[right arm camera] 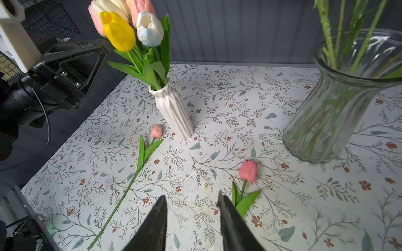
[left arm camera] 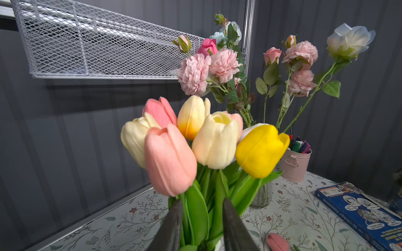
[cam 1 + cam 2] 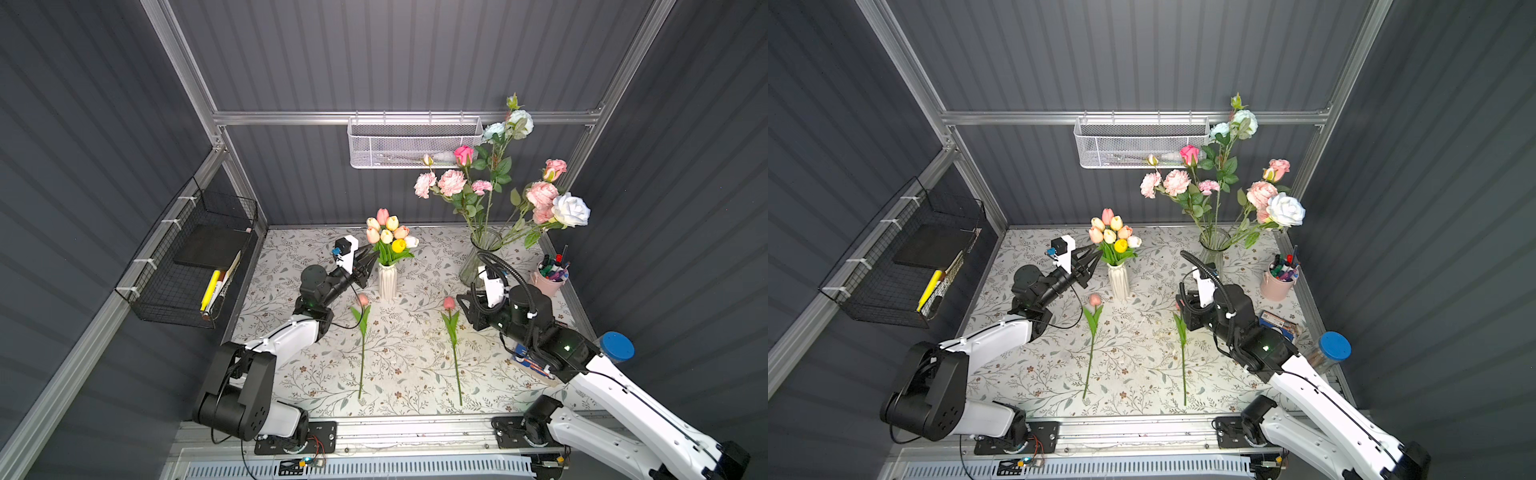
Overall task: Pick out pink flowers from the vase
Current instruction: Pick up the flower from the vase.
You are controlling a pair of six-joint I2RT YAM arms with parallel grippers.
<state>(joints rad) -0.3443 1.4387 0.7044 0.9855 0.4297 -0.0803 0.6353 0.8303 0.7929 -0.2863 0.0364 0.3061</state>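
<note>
Black fingers (image 2: 171, 228) of the left gripper (image 2: 202, 200) loom closest, pushed in just above the mouth of the white vase (image 3: 387, 282), one on each side of the tulip stems and leaves (image 2: 196, 215). The gap is narrow, but whether it pinches them I cannot tell. Right over those jaws sits the front pink tulip (image 2: 169, 158), the rear pink tulip (image 2: 161, 110) behind it, both packed among cream tulips (image 2: 215, 141) and a yellow tulip (image 2: 260, 151) in that vase. Before the vase two more lie flat on the floral table (image 3: 407, 365). That's the first loose tulip (image 3: 363, 300), bloom near the vase foot on the left arm's side, and the second loose tulip (image 3: 449, 303), farther out on the right arm's side. Both stems run away from the vase toward the front rail (image 3: 415, 432), with a broad open lane of tabletop between them. Beside that second one hovers the right gripper (image 1: 191, 195), jaws partly apart above bare tabletop, one fingertip (image 1: 221, 200) next to its leaf. Farther from the white vase on that side, near the back wall, the glass vase (image 3: 478, 259) holds pink ruffled sprays (image 3: 451, 182), a deep pink rose (image 3: 463, 154) and a white rose (image 3: 571, 210). Beyond it, by the table's side edge, a pink pot (image 3: 548, 284) bristles with markers (image 3: 555, 266). Above and behind the white vase hangs a white mesh basket (image 3: 415, 143), and away on the left arm's side a black wire basket (image 3: 187, 266).
</note>
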